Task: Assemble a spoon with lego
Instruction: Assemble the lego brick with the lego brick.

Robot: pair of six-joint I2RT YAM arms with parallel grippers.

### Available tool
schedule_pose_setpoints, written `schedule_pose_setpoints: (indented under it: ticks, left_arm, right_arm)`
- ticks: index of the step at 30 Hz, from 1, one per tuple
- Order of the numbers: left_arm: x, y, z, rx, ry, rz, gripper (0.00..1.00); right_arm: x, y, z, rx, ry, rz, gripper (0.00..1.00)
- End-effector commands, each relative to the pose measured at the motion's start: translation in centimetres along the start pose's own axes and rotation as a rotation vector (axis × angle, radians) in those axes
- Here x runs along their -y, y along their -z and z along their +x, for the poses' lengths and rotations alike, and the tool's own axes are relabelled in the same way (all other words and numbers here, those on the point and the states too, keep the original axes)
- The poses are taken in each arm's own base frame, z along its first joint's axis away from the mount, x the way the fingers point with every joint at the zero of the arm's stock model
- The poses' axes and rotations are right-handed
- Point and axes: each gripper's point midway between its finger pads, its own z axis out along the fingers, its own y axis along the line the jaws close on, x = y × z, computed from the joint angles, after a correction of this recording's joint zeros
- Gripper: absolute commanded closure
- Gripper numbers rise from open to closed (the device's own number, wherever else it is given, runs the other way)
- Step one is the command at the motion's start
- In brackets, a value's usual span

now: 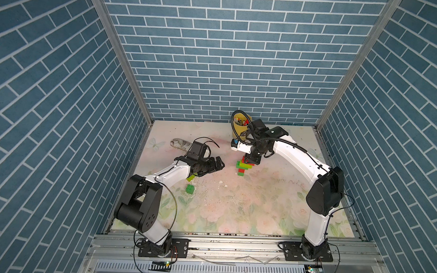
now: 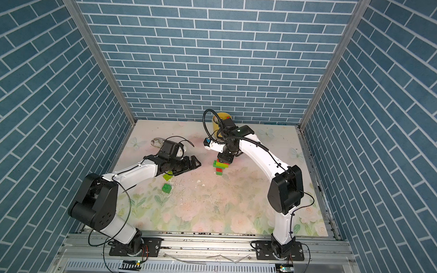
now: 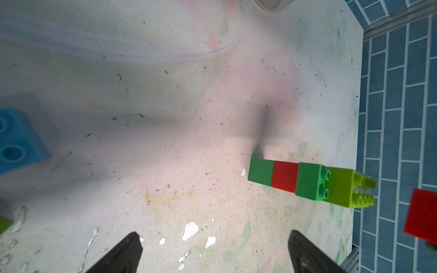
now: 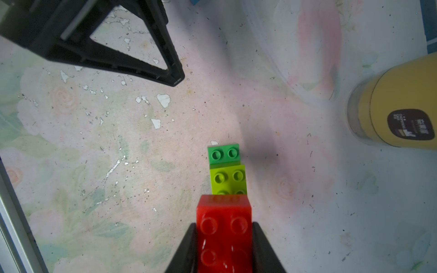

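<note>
Part-built spoon (image 1: 242,167) of green, red and lime bricks upright on the worktop (image 1: 235,205), right hand (image 4: 224,227) clamped on a red brick (image 4: 223,212) just above it, left hand (image 3: 215,236) spread wide, empty, nearby

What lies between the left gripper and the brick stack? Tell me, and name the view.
Only bare mat with white flakes between left gripper and brick stack. The right wrist view shows it, as do both top views.
</note>
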Motion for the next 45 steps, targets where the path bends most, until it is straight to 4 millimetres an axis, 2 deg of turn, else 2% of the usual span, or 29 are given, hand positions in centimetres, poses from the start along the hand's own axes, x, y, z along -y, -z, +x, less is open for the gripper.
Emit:
schedule_pose_setpoints:
  ticks: [1,35,45]
  left_arm:
    - [0.9,-0.1,-0.5,0.008,-0.011,0.017,0.01]
    - [0.4,0.0,0.0,0.003,-0.007,-0.003,0.01]
    - [0.2,0.1,0.1,0.001,-0.012,-0.011,0.01]
  right_arm:
    - [-0.3,-0.8,0.0,0.004,0.027,-0.047,0.79]
    - [0.4,-3.1,0.4,-0.006,0.045,-0.069,0.82]
    - [-0.1,-4.4,1.7,-0.054,0.010,-0.102,0.82]
